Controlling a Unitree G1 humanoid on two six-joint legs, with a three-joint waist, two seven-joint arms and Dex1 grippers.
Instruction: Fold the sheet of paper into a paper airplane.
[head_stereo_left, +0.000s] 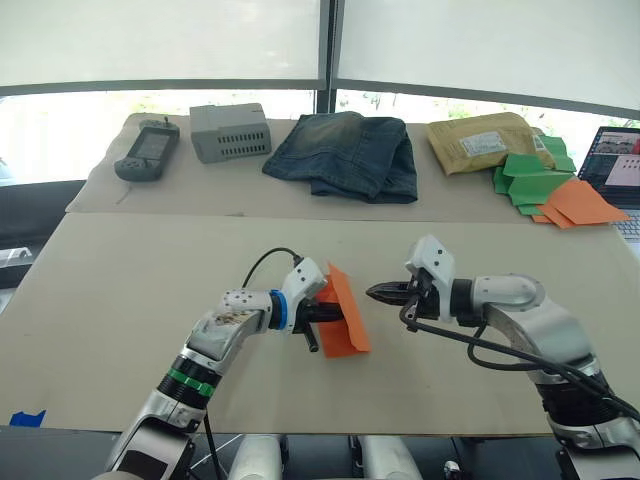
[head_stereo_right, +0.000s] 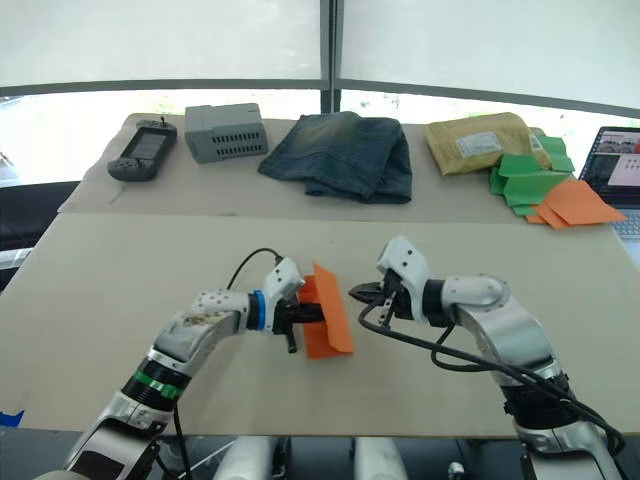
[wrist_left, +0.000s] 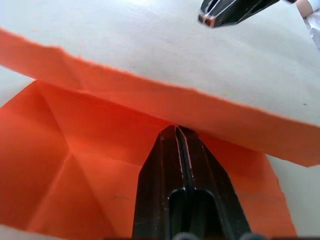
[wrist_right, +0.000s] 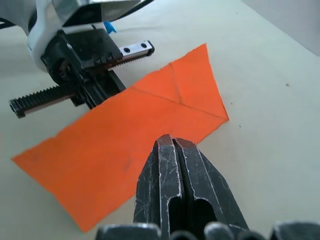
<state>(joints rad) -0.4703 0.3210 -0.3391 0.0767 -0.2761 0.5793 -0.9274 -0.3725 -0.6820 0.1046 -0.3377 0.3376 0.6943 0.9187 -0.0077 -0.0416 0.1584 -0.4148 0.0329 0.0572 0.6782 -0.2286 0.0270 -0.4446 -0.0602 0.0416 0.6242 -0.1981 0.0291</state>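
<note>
Orange sheet of paper (head_stereo_left: 341, 312), partly folded, propped up mid-worktop (head_stereo_left: 120, 290) by closed left hand (head_stereo_left: 322, 314) tucked inside the fold, apparently to present a flap for creasing; right hand (head_stereo_left: 382, 292) just beside it, fingers shut, holding nothing, poised to press.

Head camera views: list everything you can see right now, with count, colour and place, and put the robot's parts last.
Bright orange creased sheet of paper: one, orange, front table centre, held partly raised.
Grey handheld device: one, dark grey, back table far left.
Grey vented box: one, grey, back table, beside the handheld device.
Folded blue denim jeans: one, blue, back table centre.
Brown padded envelope: one, tan, back table right.
Green paper shapes: several, green, right of the envelope.
Paler orange flat pieces: a few, orange, beside the green shapes.
Laptop: one, far right edge.
Left gripper: shut, empty, inside the sheet's fold.
Right gripper: shut, just right of the sheet.
</note>
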